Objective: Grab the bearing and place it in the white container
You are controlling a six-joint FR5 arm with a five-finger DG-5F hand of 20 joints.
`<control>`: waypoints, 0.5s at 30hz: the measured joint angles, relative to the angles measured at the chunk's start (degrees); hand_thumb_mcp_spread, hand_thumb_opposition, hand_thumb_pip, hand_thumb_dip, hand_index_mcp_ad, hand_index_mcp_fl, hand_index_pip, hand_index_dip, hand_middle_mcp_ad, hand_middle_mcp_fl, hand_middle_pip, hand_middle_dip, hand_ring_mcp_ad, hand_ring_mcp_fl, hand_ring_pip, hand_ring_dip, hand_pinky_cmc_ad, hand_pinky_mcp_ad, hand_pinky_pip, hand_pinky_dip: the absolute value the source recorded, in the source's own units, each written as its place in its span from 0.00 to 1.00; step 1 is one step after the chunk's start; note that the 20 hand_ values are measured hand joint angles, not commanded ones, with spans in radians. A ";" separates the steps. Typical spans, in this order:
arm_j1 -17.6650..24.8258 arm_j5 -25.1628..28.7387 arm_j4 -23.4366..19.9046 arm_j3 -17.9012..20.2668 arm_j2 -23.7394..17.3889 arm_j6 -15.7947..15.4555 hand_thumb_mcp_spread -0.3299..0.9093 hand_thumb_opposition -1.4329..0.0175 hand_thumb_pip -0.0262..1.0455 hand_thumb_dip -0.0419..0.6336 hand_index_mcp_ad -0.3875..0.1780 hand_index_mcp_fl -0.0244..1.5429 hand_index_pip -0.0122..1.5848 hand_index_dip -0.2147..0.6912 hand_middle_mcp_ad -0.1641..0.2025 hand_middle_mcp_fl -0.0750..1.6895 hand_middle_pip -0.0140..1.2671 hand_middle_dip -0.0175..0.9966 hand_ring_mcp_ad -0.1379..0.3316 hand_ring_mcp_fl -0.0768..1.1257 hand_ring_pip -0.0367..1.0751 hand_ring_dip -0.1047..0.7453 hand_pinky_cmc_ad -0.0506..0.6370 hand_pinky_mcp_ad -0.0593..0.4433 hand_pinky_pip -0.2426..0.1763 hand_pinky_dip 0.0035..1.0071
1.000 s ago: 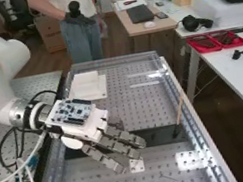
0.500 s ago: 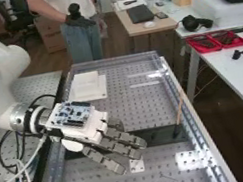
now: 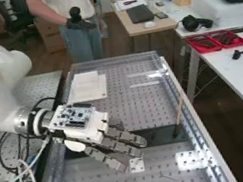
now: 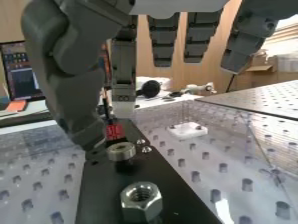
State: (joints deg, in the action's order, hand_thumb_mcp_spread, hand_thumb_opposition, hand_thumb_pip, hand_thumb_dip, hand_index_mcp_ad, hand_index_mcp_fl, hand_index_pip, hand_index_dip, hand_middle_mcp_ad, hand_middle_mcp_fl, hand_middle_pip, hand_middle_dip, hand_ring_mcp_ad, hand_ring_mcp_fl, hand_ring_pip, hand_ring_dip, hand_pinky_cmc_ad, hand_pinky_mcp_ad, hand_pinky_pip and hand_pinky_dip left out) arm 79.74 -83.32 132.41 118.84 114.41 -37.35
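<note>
In the high view the hand is over the black strip that crosses the bench, its fingers extended and spread. A white container stands farther up the bench, on its left side. In the wrist view the hand has its thumb and long straight fingers apart, with nothing between them. The bearing, a small metal ring, is on the black strip, close to the thumb's tip but not visibly gripped.
A large hex nut and two small pointed metal pieces are on the strip near the bearing. A small white block lies on the perforated plate. In the high view a thin wooden-handled tool leans along the bench's right rail.
The arm's white joint and the back of the hand have come slightly down in the high view, while the fingertips have barely shifted. The white container has not moved.
</note>
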 joint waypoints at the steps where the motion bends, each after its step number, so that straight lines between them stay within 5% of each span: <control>1: -0.23 -0.42 -0.04 -0.05 0.26 -0.24 0.67 0.43 0.51 0.42 0.49 0.06 0.89 0.46 0.67 0.05 0.13 0.19 0.56 0.07 0.13 0.20 0.59 0.69 0.40 0.18; 15: -3.22 -7.88 0.64 -2.18 1.85 -4.41 0.67 0.43 0.51 0.42 0.49 0.06 0.90 0.46 0.67 0.05 0.13 0.19 0.56 0.07 0.13 0.21 0.59 0.69 0.40 0.18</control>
State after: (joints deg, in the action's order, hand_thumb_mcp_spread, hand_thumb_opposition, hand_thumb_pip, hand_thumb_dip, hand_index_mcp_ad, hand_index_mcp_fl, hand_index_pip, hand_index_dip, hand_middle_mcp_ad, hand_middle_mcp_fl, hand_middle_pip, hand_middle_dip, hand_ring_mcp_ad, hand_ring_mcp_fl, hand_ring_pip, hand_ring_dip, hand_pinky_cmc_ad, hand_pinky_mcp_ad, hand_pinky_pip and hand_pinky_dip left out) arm 76.52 -91.20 133.05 116.67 116.27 -41.76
